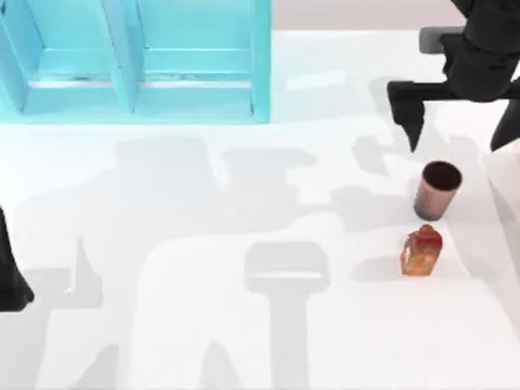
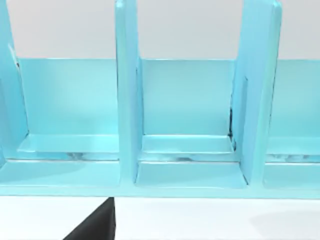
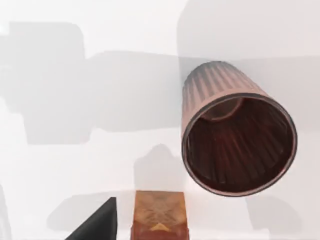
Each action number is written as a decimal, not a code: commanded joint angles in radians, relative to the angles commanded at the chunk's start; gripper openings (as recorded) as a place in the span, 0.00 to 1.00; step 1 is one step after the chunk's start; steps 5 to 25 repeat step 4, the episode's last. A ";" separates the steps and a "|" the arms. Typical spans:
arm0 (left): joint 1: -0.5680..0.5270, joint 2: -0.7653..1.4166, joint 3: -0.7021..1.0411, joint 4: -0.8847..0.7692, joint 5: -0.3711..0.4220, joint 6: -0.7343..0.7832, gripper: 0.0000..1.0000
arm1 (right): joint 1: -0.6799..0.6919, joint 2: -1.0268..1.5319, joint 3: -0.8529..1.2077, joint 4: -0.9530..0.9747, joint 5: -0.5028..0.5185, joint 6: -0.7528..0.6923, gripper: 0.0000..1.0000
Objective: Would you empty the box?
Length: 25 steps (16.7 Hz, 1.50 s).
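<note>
While the blue box [image 1: 138,65] stands with its visible compartments bare, the two items lie out on the white table [image 1: 244,325]: a ribbed copper cup [image 1: 439,189] upright just below the right gripper [image 1: 414,122], and an amber bottle with a red cap [image 1: 422,251] just beyond the cup, apart from it. The right gripper hovers above the table with nothing between its fingers, though whether they are spread or closed cannot be told; the left gripper [image 1: 12,284] sits parked at the table's left edge, its finger state likewise undeterminable. In my judgement the cup is light, rigid and thin-walled, its ribbing giving fair purchase, so it is best taken across the rim [image 3: 240,145] or mid-body, while the bottle looks stiff and smooth and likely to slip, so it wants holding across its flat sides below the cap.
</note>
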<state>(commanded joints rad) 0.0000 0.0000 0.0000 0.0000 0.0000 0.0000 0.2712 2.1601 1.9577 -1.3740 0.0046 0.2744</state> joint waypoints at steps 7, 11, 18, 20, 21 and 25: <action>0.000 0.000 0.000 0.000 0.000 0.000 1.00 | -0.004 -0.023 0.069 -0.074 -0.005 0.000 1.00; 0.000 0.000 0.000 0.000 0.000 0.000 1.00 | -0.004 -0.023 0.069 -0.074 -0.005 0.000 1.00; 0.000 0.000 0.000 0.000 0.000 0.000 1.00 | -0.004 -0.023 0.069 -0.074 -0.005 0.000 1.00; 0.000 0.000 0.000 0.000 0.000 0.000 1.00 | -0.004 -0.023 0.069 -0.074 -0.005 0.000 1.00; 0.000 0.000 0.000 0.000 0.000 0.000 1.00 | -0.004 -0.023 0.069 -0.074 -0.005 0.000 1.00; 0.000 0.000 0.000 0.000 0.000 0.000 1.00 | -0.004 -0.023 0.069 -0.074 -0.005 0.000 1.00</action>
